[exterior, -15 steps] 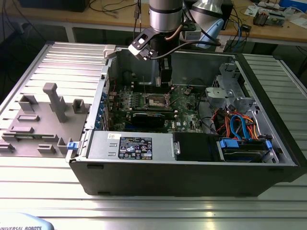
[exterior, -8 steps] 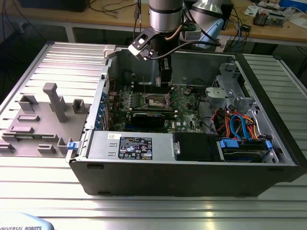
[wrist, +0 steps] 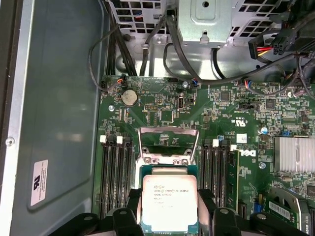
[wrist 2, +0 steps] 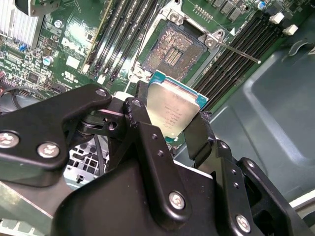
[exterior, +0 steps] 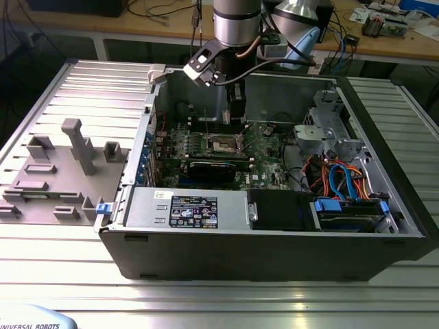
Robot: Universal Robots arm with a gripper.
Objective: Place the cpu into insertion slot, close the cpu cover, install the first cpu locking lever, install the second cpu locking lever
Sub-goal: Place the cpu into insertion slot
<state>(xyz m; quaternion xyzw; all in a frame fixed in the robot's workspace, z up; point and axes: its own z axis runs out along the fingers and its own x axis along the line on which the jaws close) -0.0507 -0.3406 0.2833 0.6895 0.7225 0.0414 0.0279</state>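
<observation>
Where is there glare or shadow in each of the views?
First wrist view: glare whitens the small square cpu with silver-grey metal top. Second wrist view: the black claw gripping it looks dark, its screws glint. Exterior view: the ribbed aluminium table shines, the open black computer case is dimmer inside.

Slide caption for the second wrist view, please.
Claw gripping the cpu, close to the empty insertion slot on the motherboard.

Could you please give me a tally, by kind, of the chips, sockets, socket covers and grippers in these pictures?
cpu: 1, held above the board
insertion slot: 1, empty
cpu cover: 1, raised open
gripper: 1, shut on the cpu
Total: 4
</observation>
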